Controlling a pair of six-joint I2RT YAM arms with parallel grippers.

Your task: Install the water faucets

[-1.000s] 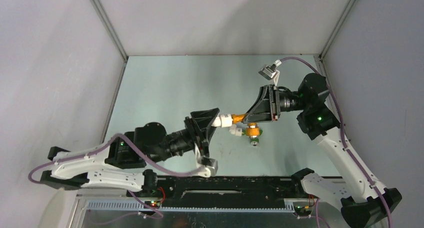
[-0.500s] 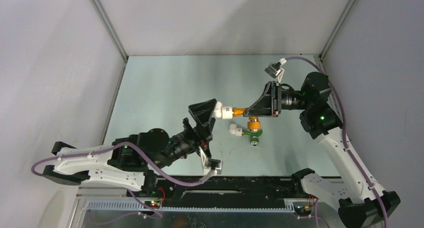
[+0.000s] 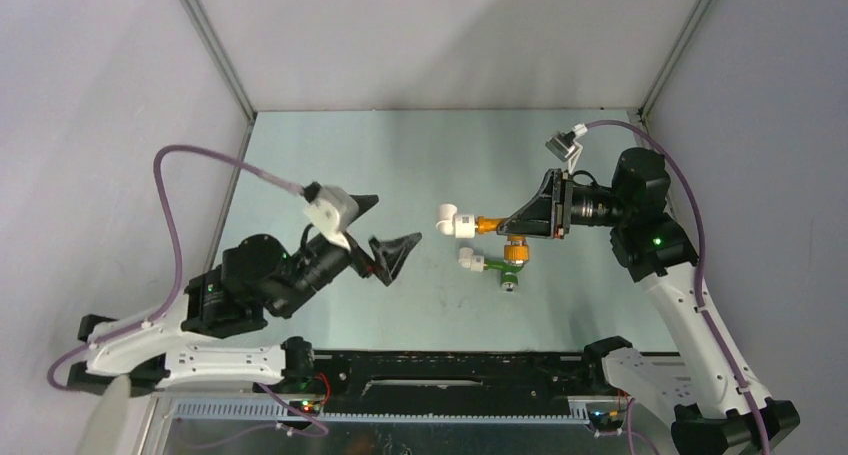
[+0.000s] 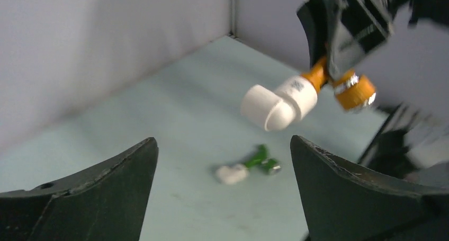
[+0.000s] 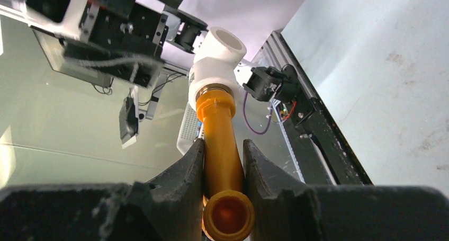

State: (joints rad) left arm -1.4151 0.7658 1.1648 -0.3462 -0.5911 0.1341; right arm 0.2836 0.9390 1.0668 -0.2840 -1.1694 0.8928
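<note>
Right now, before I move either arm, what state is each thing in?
orange faucet, held off the table in the right claw, white elbow fitted on its free end
green faucet, lying on the table, ungripped, second white elbow at its end
right claw, shut on the orange faucet
left claw, open, empty

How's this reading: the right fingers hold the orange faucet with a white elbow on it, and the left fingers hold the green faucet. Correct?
Not quite. The left fingers are open and empty; the green faucet lies on the table, as the left wrist view shows. The right fingers do hold the orange faucet with its white elbow.
</note>
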